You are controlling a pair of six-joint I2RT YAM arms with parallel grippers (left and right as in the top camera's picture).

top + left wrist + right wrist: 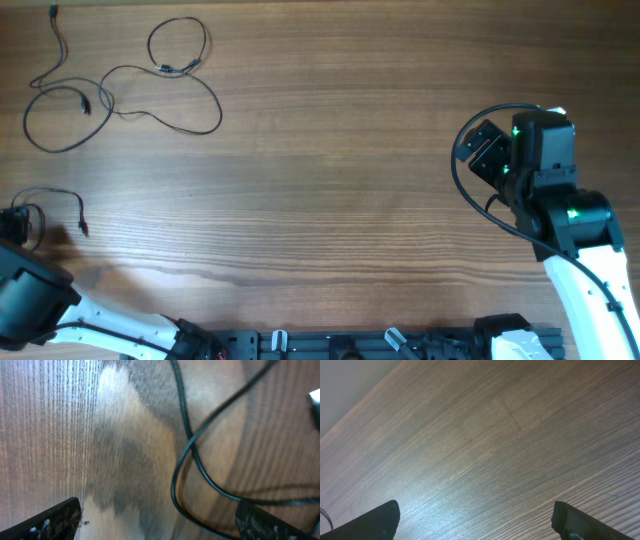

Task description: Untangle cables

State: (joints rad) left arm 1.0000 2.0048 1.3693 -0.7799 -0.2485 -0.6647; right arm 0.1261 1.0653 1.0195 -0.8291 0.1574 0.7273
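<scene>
- Several cables (172, 68) lie in loose loops at the table's far-left corner, and we judge some crossings remain. Another cord (50, 190) lies beside the left gripper (20, 222); the right gripper (478, 148) stands well apart.
- Left wrist: jaws spread wide and empty over a crossed loop (190, 442).
- Right wrist: jaws released, and we see only table (485, 435).

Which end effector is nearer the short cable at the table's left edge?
Left. The left end effector hovers open directly over that short cable; the right end effector is far across the table, over bare wood.
</scene>
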